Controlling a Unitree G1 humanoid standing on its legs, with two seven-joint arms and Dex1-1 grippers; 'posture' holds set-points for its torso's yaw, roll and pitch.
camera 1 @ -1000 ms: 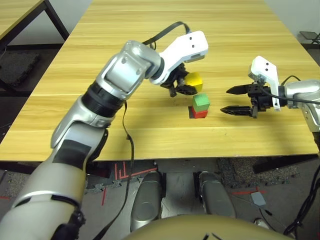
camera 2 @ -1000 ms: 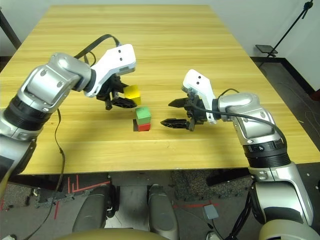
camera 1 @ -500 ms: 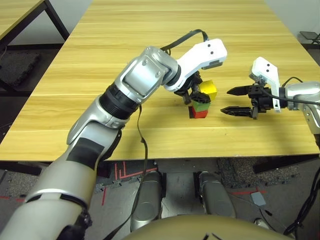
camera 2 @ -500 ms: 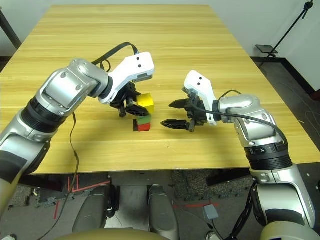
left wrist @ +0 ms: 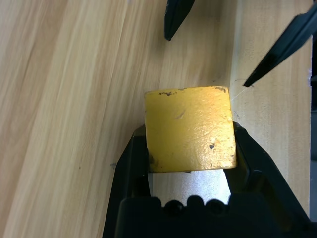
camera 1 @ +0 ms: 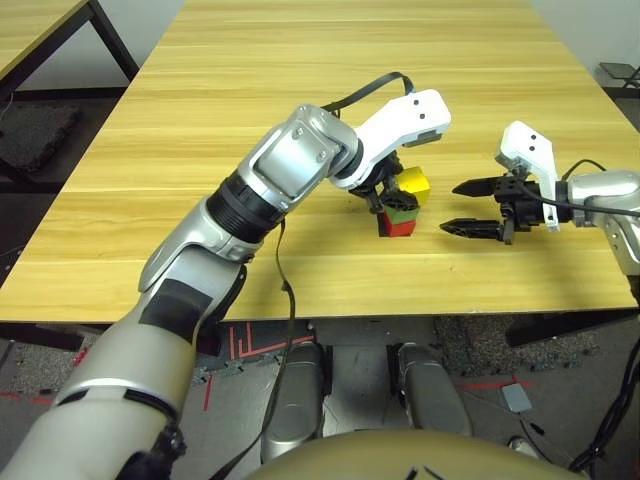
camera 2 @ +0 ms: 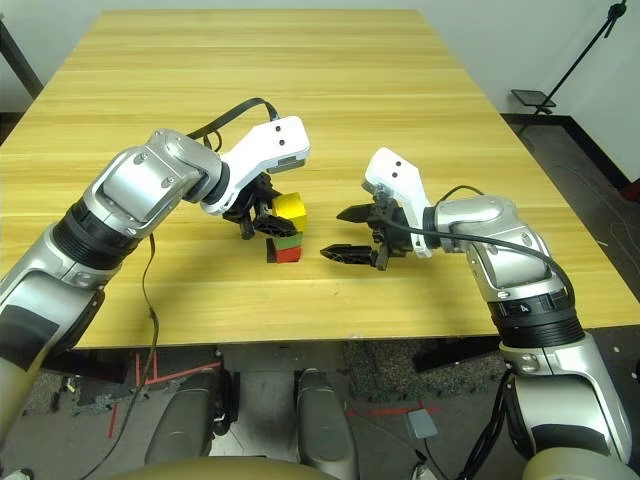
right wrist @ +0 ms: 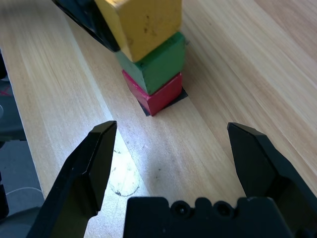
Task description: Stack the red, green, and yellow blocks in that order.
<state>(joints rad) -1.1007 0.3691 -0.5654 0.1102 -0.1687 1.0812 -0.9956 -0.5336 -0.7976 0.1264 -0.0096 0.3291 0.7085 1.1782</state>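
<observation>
Since half a second ago the left gripper (camera 2: 266,221) has lowered the yellow block (camera 2: 290,208) a little closer onto the stack, and the right gripper (camera 2: 345,233) has drifted slightly nearer the robot while its fingers keep the same wide spread. Over the full second the yellow block has travelled from beside the stack, on its far left, to a place over the top of it.

Now the left gripper clamps the yellow block between its two black fingers (left wrist: 132,163), one against each side face. The block sits tilted on the green block (right wrist: 154,61); whether it rests fully on it cannot be told. The green block lies on the red block (right wrist: 161,94), and the red block stands on a flat black square patch (right wrist: 167,102) on the wooden table (camera 1: 300,80). The green and red blocks are roughly aligned, with the yellow one turned a little off their line.

The right gripper hangs just to the right of the stack with its jaws wide apart, holding nothing, fingertips pointed toward the blocks and clear of them
</observation>
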